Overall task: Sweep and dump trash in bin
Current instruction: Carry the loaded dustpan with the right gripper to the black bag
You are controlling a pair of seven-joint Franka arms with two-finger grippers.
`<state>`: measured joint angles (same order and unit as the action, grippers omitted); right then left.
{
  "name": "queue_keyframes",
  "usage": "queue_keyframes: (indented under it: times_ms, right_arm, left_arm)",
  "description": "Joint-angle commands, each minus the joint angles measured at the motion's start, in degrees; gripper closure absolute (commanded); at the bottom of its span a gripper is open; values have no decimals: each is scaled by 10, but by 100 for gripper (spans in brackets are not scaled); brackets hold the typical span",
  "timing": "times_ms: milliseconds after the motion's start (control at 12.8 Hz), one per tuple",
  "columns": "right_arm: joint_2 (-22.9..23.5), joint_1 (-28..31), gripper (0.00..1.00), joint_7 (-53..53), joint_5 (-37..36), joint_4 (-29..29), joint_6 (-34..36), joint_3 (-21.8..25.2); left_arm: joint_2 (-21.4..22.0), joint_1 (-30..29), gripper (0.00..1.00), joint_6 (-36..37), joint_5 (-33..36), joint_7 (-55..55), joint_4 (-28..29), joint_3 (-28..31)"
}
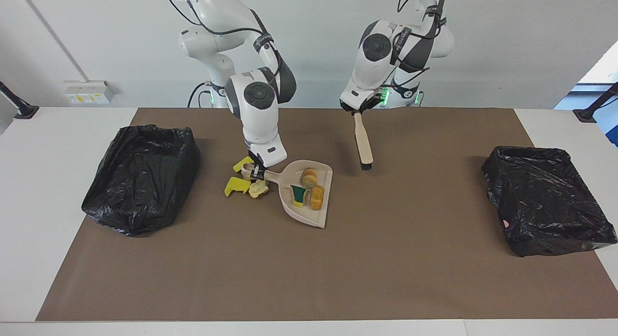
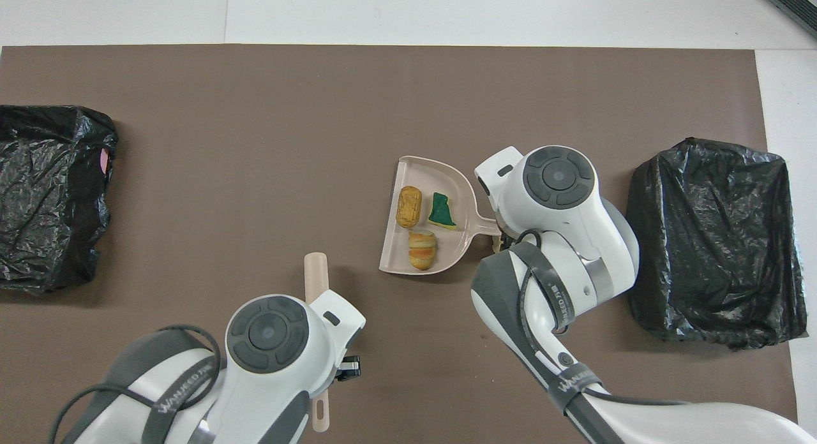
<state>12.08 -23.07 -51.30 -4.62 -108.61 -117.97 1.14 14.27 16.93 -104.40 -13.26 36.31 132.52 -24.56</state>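
My right gripper (image 1: 257,173) is shut on the handle of the beige dustpan (image 1: 309,215), over the middle of the brown mat. In the pan (image 2: 392,256) lie three pieces of trash: two tan-orange lumps (image 1: 316,197) (image 2: 422,249) and a green sponge chunk (image 1: 298,195). Four yellow trash pieces (image 1: 236,185) lie loose on the mat by the pan's handle, toward the right arm's end; the overhead view hides them under the right arm. My left gripper (image 1: 358,113) is shut on the handle of the beige brush (image 1: 363,143), whose black bristles (image 1: 367,166) point down at the mat.
Two bins lined with black bags stand on the mat, one (image 1: 140,179) at the right arm's end, beside the loose trash, and one (image 1: 545,201) at the left arm's end. White tabletop (image 1: 58,147) surrounds the mat.
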Motion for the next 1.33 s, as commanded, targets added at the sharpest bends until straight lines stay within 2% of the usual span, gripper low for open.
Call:
queue_keyframes:
  times_ms: [0, 312, 468, 624, 936, 1249]
  right_arm:
    - [-28, 28, 100, -28, 26, 14, 6, -5]
    - [-45, 67, 100, -54, 46, 34, 14, -5]
    - [-59, 93, 100, -79, 47, 59, 60, -4]
    - [-87, 129, 100, -108, 47, 61, 94, -4]
    - [-101, 251, 100, -237, 97, 90, 157, 3]
    - [-104, 361, 100, -372, 81, 94, 186, 9]
  left_arm:
    - [74, 8, 100, -43, -4, 30, 70, -49]
    - [109, 29, 100, -86, -66, 69, 116, -115]
    - [110, 31, 100, -118, -91, 70, 138, -144]
    - [109, 36, 100, -151, -117, 71, 154, -155]
    - [102, 36, 100, -151, -155, 70, 161, -155]
    - [89, 33, 100, -150, -157, 61, 163, -155]
